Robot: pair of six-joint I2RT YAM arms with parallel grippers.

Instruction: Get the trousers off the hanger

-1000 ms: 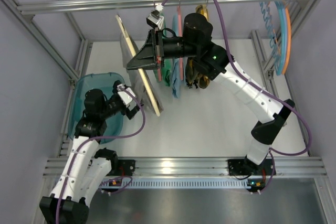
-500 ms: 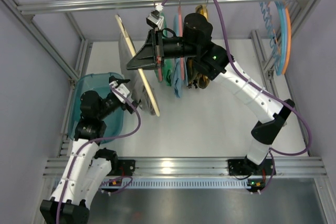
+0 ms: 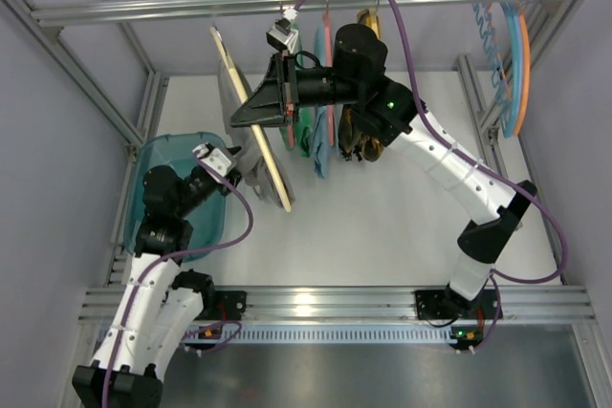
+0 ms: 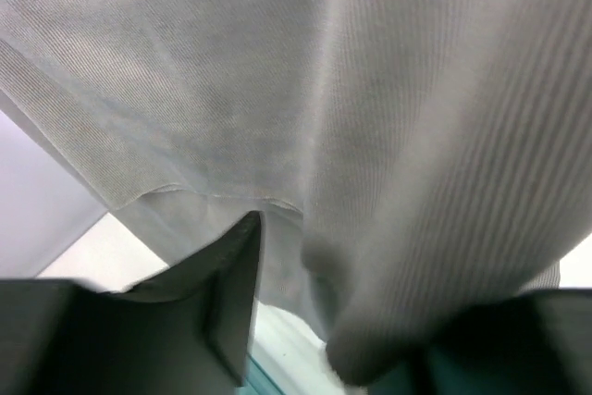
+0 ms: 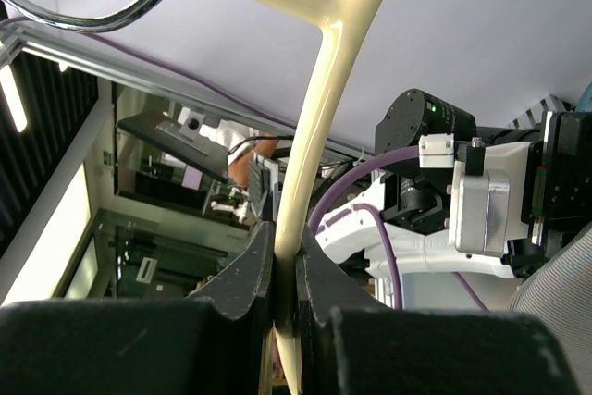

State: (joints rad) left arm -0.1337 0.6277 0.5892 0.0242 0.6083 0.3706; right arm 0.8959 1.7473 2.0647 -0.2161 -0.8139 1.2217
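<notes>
The grey trousers (image 3: 246, 140) hang over the cream hanger (image 3: 274, 179), which slants up off the rail. My right gripper (image 3: 239, 119) is shut on the hanger's thin hoop (image 5: 319, 117), which is pinched between both black fingers (image 5: 242, 275). The left gripper (image 3: 222, 161) is at the lower edge of the trousers. In the left wrist view the ribbed grey cloth (image 4: 370, 90) fills the frame and a fold of it hangs between the half-closed jaws of the left gripper (image 4: 347, 321). A sliver of gap shows beside the left finger (image 4: 227, 302).
A teal bin (image 3: 158, 160) sits on the table under my left arm. On the rail (image 3: 191, 5) hang a pink hanger (image 3: 330, 64) with a green garment (image 3: 304, 129), a yellow-and-black garment (image 3: 361, 140), and orange and blue hangers (image 3: 513, 54) far right.
The left gripper moved up to the lower edge of the trousers, and its jaws have narrowed round a fold of cloth. The right arm and hanger stayed put.
</notes>
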